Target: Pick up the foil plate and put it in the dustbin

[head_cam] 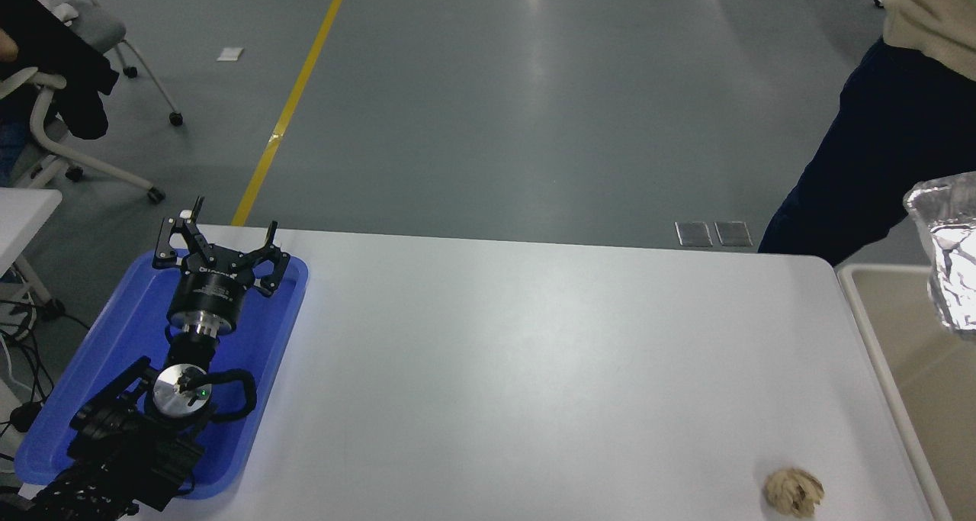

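Note:
The foil plate (949,254), crinkled shiny silver, hangs in the air at the right edge, above the dustbin and partly cut off by the frame. Whatever holds it is out of view. The dustbin (860,307), beige with a pale rim, stands against the table's right side; only its left part shows. My right gripper is out of view. My left gripper (221,235) is open and empty, parked over the blue tray at the lower left.
A flat blue tray (271,330) lies at the table's left edge under my left arm. A small crumpled tan paper ball (794,492) sits at the table's front right. A person (862,162) stands at the far right. An office chair (69,86) stands at the far left.

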`<state>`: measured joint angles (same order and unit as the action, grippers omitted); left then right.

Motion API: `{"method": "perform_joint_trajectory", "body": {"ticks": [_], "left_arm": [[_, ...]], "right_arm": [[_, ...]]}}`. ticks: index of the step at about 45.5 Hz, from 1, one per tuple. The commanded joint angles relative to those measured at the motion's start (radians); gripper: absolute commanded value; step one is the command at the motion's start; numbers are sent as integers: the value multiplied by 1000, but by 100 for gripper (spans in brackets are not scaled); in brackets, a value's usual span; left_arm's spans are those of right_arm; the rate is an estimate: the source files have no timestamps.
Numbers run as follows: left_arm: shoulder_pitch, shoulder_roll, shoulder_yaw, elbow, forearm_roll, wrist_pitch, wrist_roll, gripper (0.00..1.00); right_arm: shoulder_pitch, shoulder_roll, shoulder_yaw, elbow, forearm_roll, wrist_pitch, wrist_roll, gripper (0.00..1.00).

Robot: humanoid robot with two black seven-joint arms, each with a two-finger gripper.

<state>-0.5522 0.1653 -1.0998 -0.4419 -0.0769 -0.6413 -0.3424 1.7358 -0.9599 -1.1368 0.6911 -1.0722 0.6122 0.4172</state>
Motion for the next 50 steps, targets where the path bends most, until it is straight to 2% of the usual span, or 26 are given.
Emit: {"method": "perform_joint_trajectory", "body": {"ticks": [1,12,22,27,35,50], "left_arm": [[0,0,0,0,-1,3,-1,100],[0,0,-2,0,-1,3,-1,100],[2,0,-2,0,-1,3,-3,100],[2,0,-2,0,-1,5,-3,100],[1,-1,-2,0,-1,5,-3,100],[0,-1,-2,0,-1,5,-3,100]], "right_arm": [[-321,16,9,-237,-18,-233,38,0],[-672,124,9,-465,153,-431,35,0],[-938,227,9,-636,360,-497,22,0],[-1007,266,11,-651,422,-528,-1,0],[-1073,314,40,-651,479,-578,-55,0],[-1104,351,101,-653,479,-601,-84,0]]}}
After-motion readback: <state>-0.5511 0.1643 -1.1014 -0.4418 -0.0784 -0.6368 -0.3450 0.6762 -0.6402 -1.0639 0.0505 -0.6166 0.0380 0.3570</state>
